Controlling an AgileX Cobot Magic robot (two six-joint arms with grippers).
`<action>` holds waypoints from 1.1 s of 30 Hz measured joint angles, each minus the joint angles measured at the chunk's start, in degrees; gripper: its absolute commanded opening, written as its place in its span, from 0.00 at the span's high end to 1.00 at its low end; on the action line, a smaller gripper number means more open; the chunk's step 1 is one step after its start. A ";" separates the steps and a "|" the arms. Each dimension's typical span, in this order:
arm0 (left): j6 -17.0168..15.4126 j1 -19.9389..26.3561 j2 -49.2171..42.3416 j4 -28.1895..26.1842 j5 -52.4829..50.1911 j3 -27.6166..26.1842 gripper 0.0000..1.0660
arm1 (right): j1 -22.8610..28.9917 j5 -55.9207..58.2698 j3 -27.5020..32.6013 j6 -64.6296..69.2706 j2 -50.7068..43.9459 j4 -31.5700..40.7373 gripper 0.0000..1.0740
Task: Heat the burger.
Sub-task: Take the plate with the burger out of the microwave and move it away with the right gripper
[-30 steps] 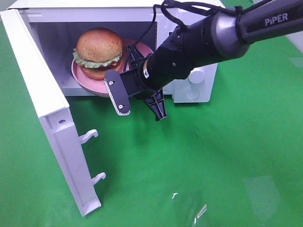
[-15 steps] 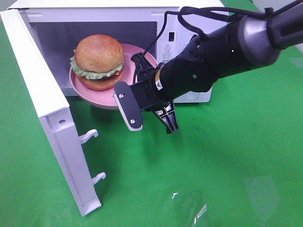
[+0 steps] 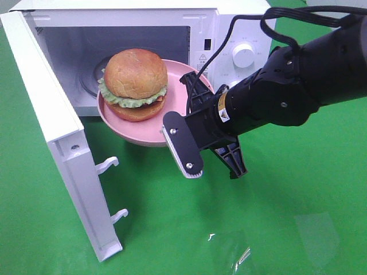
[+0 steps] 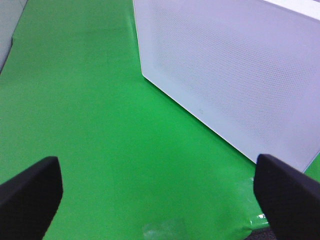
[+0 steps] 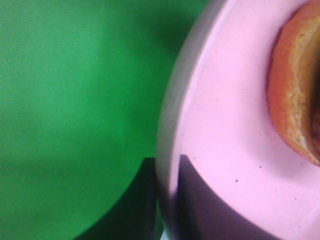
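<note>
Now right claw [image 3: 192, 114] clamping plate [image 3: 178, 91], burger [image 3: 135, 84] drawn outward from microwave [image 3: 223, 34].

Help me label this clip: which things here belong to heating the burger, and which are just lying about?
Part of the job:
- burger
- pink plate carrying it
- microwave, door open
- right gripper, shut on the plate's rim

Just lying about:
- green cloth
- left gripper, open, holding nothing
</note>
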 measured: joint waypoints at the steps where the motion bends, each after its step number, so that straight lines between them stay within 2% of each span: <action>1: 0.00 0.00 0.00 0.00 0.00 0.00 0.10 | 0.00 0.06 0.63 0.00 -0.63 0.00 1.00; 15: 0.00 0.00 0.00 0.00 0.00 0.00 0.10 | -0.46 0.97 10.89 0.17 -11.00 0.57 1.00; 17: 0.00 0.00 0.00 0.00 0.00 0.00 0.10 | -0.46 3.04 13.69 0.74 -15.24 0.86 1.00; 23: 0.00 0.00 0.00 0.00 0.00 0.00 0.10 | -0.40 6.53 17.30 1.72 -20.57 1.15 1.00; 33: 0.00 0.00 0.00 0.00 0.00 0.00 0.10 | 2.81 15.81 24.35 6.65 -31.34 1.66 1.00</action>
